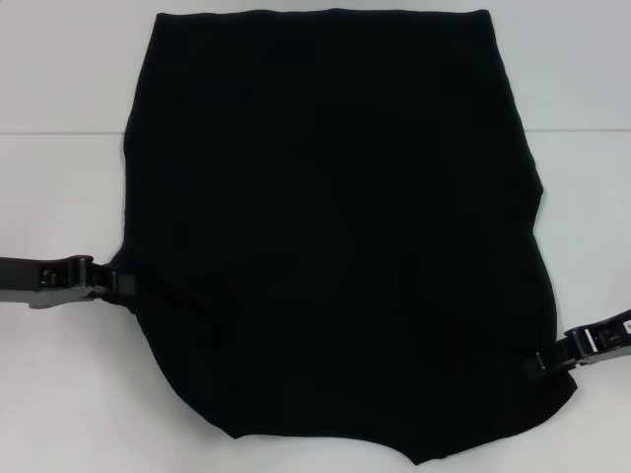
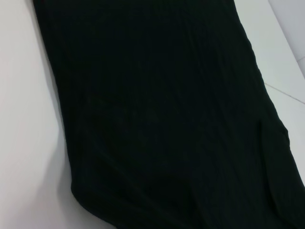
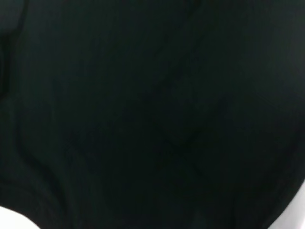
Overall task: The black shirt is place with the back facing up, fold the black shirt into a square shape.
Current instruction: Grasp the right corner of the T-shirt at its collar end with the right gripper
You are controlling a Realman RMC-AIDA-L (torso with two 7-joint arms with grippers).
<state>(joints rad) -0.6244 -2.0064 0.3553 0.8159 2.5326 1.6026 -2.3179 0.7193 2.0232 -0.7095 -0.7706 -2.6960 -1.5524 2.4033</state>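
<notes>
One black shirt (image 1: 335,227), two claws: left claw (image 1: 110,282), right claw (image 1: 544,363)

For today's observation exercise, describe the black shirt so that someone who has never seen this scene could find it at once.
Start at the white table that fills the head view. The black shirt lies spread across its middle, the largest thing there. The left gripper and right gripper meet its side edges; unlike those rigid black parts, it is soft, plain fabric with no lettering showing.

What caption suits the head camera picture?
Both hands, left hand and right hand, meet opposite edges of the black shirt on a white table.
</notes>
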